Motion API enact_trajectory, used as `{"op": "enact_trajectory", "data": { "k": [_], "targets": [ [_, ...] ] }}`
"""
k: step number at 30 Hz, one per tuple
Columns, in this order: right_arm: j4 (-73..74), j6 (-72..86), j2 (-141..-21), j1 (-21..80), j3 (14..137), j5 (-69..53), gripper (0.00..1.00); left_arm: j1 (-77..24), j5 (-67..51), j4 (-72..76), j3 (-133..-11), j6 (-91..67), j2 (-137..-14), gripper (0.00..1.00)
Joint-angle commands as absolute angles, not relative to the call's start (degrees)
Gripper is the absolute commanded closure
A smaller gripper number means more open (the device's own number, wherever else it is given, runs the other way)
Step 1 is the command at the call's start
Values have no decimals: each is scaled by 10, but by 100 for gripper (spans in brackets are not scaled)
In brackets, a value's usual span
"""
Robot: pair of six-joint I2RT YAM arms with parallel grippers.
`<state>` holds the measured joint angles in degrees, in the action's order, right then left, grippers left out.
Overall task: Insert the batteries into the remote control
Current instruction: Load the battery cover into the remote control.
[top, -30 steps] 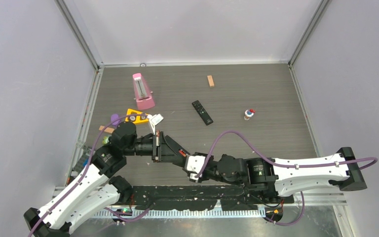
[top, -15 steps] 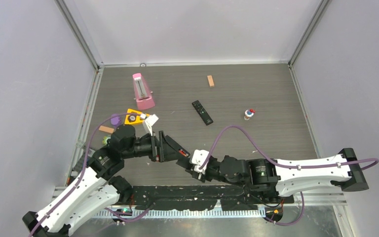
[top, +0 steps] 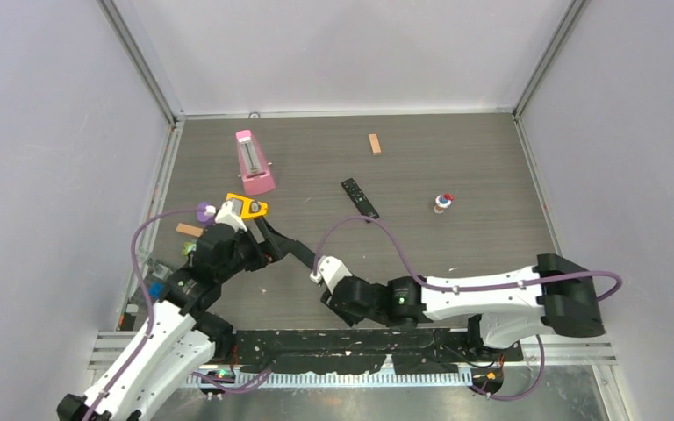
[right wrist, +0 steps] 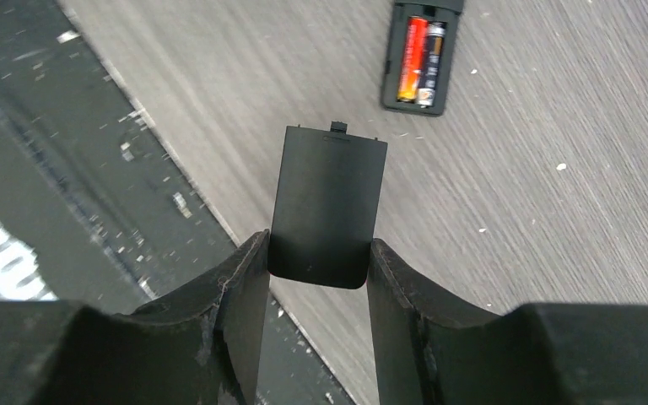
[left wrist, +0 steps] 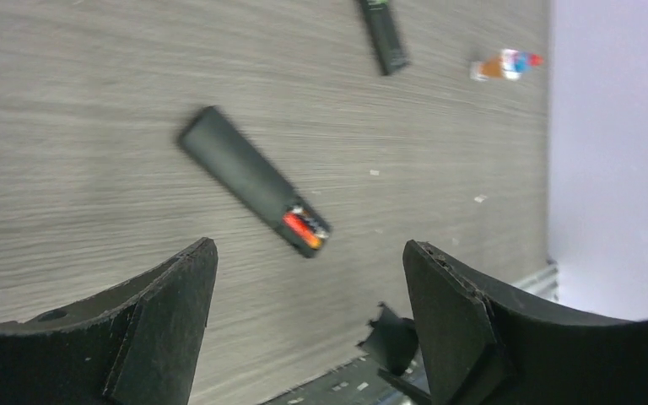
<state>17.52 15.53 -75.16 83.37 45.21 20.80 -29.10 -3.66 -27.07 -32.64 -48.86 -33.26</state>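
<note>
The remote control point(left wrist: 249, 179) lies flat on the grey table, its compartment end uncovered. Red-and-dark batteries point(right wrist: 422, 57) sit side by side in that compartment, also visible as batteries point(left wrist: 305, 228) in the left wrist view. My left gripper point(left wrist: 308, 253) hangs open above the table just short of the remote, nothing between its fingers. My right gripper point(right wrist: 319, 253) is shut on the flat black battery cover point(right wrist: 327, 198), held edge to edge a little short of the remote's open end. From above, the remote control point(top: 303, 254) lies between the left gripper point(top: 270, 246) and the right gripper point(top: 319, 274).
A second black remote point(top: 360, 199) lies mid-table. A pink upright object point(top: 253, 164), a yellow item point(top: 246, 207), a small wooden block point(top: 374, 144) and a small bottle point(top: 441, 203) stand farther back. The black base rail point(top: 360, 346) runs along the near edge.
My left gripper has opened and drawn back to the left, leaving the remote on the table. My right arm has come down, carrying the cover toward the remote's open end.
</note>
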Motion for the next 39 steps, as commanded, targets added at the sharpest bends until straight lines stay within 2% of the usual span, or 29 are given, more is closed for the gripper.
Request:
{"op": "enact_trajectory", "data": {
  "k": [1, 7, 13, 23, 39],
  "targets": [
    [183, 189, -803, 787, 509, 188, 66, -228, -80, -185, -268, -488, -367, 18],
    [185, 141, -889, 719, 565, 139, 65, -157, -166, -137, -276, -444, -453, 19],
    [208, 116, -949, 675, 618, 99, 64, -132, -228, -113, -283, -358, -509, 19],
    [224, 65, -993, 651, 644, 43, 62, -122, -248, -79, -262, -355, -535, 19],
    [233, 66, -1022, 646, 658, 81, 59, -106, -215, -94, -259, -358, -515, 19]
  ]
}}
